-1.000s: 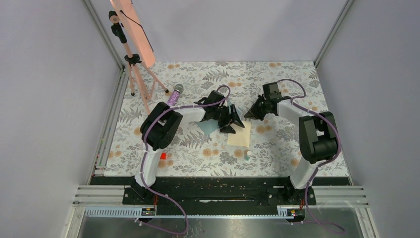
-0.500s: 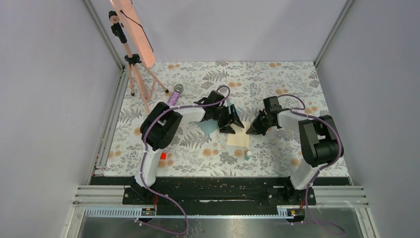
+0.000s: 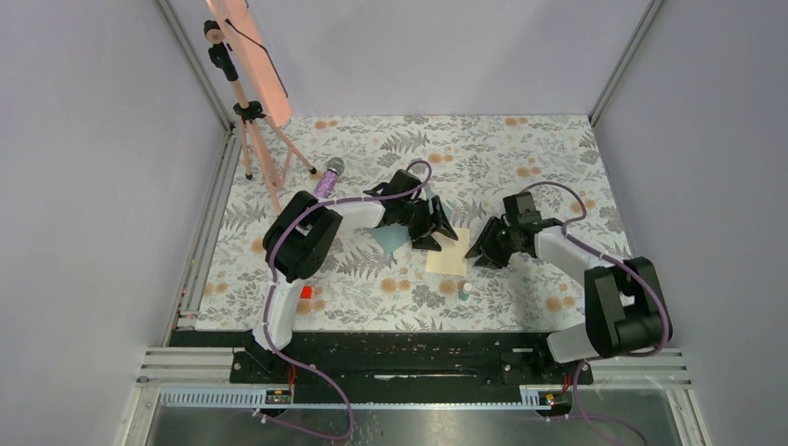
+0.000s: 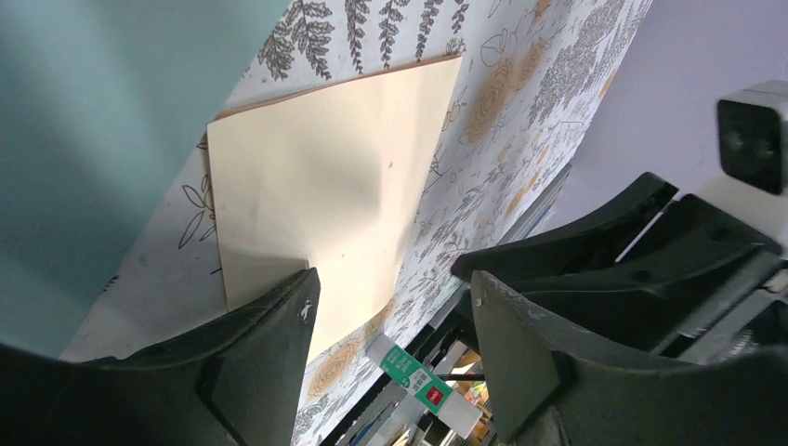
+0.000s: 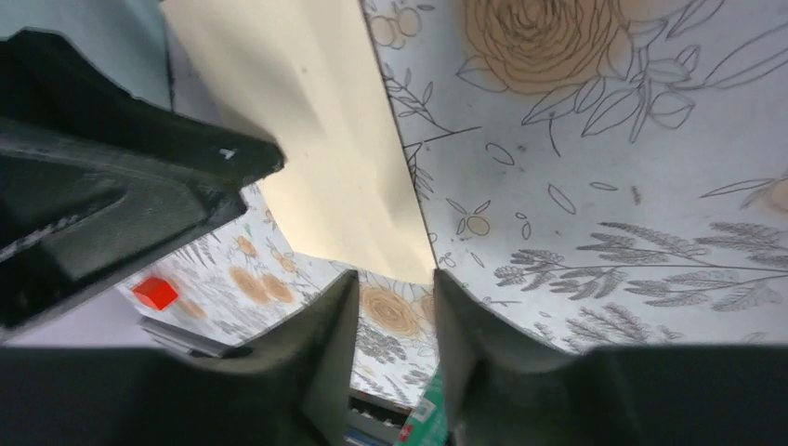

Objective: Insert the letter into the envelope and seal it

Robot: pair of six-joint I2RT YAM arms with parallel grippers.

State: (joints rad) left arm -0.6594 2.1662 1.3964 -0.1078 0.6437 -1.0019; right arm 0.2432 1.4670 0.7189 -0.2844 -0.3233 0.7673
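As the letter (image 3: 448, 260) lies flat centre-frame, the right fingers (image 5: 316, 372), slightly parted, sit just beside its right edge. Left fingers (image 4: 260, 353) are spread, empty.

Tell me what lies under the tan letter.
The letter lies flat on the floral table cover, which shows along its visible edges. Nothing else shows beneath it, but the sheet itself hides the patch it covers.

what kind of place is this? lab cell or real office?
Probably a lab test cell, not an office: grey walls on aluminium frame posts, a tripod with a pink panel, left arm and right arm bolted to a rail.
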